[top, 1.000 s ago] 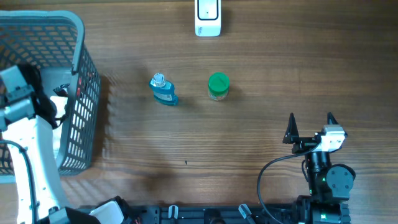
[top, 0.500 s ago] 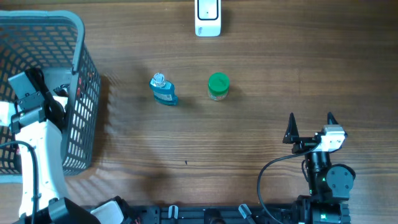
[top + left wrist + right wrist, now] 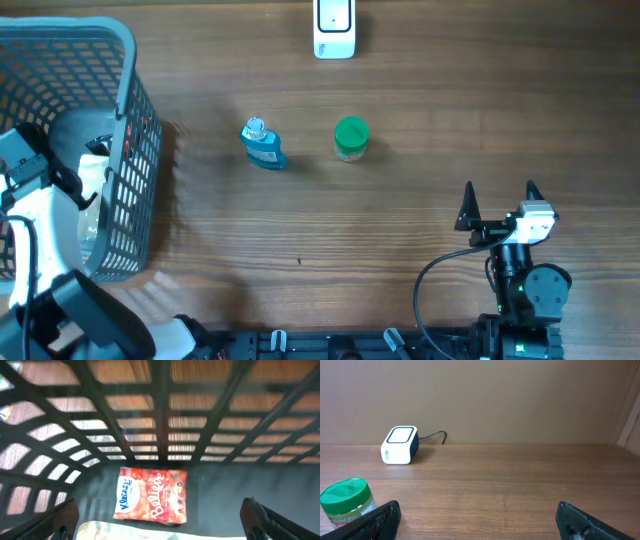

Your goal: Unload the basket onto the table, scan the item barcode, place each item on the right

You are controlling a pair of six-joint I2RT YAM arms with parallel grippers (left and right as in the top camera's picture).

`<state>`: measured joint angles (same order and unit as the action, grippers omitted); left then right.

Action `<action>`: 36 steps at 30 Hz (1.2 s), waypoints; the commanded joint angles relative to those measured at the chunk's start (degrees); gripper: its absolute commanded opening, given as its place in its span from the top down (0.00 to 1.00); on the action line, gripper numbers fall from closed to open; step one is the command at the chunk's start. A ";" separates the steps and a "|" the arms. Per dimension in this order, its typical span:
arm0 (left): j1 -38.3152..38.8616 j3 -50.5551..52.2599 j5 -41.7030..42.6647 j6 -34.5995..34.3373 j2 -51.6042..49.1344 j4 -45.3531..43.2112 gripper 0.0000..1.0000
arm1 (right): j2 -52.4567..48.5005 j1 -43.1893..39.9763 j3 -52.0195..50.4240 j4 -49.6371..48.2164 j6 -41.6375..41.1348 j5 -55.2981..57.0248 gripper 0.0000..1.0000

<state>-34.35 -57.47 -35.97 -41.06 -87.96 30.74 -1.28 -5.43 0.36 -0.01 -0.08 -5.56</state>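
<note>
Wood-grain table [image 3: 400, 250], seen from above and from both wrists.

Hidden or unclear: no barcode could be read on any item. From overhead the left arm's end sat inside the grey mesh basket [image 3: 130, 60] at the left edge. Its fingers and the basket's contents could not be told apart through the wall. In the left wrist view a pale object [image 3: 130, 532] was cut off by the bottom edge, overlapping the packet's lower border. Its kind could not be told.

Item: one orange-red tissue packet [image 3: 151, 496], printed face up, lay flat on the basket floor close to the mesh wall.

Left gripper [image 3: 159, 512]: fingers [image 3: 62, 520] spread wide and holding nothing. They showed only at the two lower corners, with the packet between them and clear of both.

Right gripper [image 3: 499, 195]: fingers spread wide and empty, high over the table's right part, well apart from every item.

Scanner [image 3: 334, 28]: white with a dark side, at the far edge of the table, its cable trailing behind.

Other things: one blue bottle [image 3: 263, 146] and one green-lidded jar [image 3: 350, 138] stood near each other mid-table, between basket and right gripper. The basket wall stood between the packet and the scanner.
</note>
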 commanded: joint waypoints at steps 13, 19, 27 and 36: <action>-0.35 0.59 1.25 5.68 -7.04 -4.44 0.00 | -0.02 0.13 -0.07 -0.31 0.50 -0.72 0.00; -0.83 1.99 1.22 1.14 -7.65 -4.44 0.00 | -0.02 0.13 -0.07 -0.31 0.50 -0.72 0.00; -1.20 2.43 1.20 -2.75 -7.74 -5.92 0.00 | -0.02 0.13 -0.07 -0.31 0.52 -0.74 0.00; -4.83 4.04 1.05 -3.13 -8.07 -7.85 0.00 | -0.02 0.13 -0.07 -0.31 0.52 -0.72 0.00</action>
<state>-37.63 -55.16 -34.57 -42.81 -94.96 23.86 -1.28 -5.43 0.36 -0.01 -0.05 -5.56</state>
